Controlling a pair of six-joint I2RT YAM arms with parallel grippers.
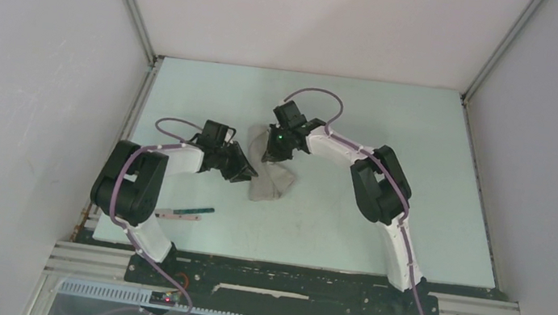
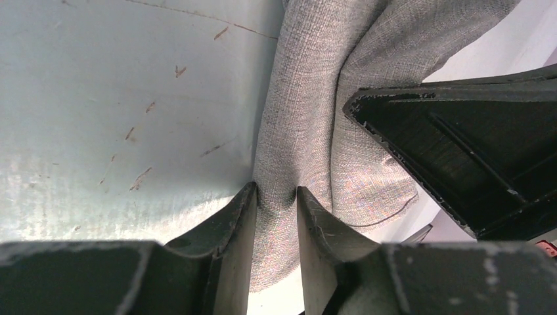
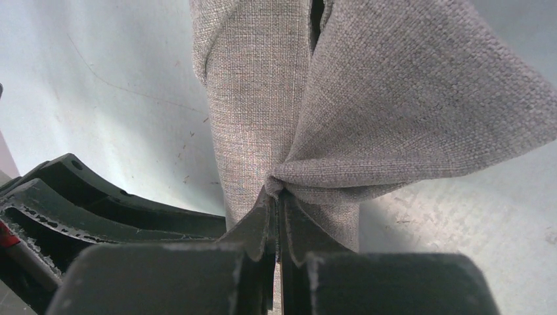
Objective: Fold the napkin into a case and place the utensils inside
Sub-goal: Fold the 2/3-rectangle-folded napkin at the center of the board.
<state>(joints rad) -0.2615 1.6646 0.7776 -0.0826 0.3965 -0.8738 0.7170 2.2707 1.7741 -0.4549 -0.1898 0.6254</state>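
There is one plain light grey woven cloth napkin here, and it is neither flat nor folded into a pocket. It is gathered into a rumpled bundle near the middle of the pale blue-green table, caught between the two arms. Its lower end appears to rest on the tabletop.

Both of the two black two-finger grippers have hold of it. The left gripper comes in from the left side. In its own wrist view, the left gripper has its fingers partly closed on a thick fold of the napkin, which fills the gap between them. The right gripper sits just above and behind, over the bundle's middle. Its wrist view shows the right gripper clenched tight on a pinched corner. The napkin fans out from that pinch in two layers.

Well apart from the cloth, near the left arm's base, two slim utensils lie on the table, one dark green and the other pale pink. I can count only these two pieces. They lie side by side.
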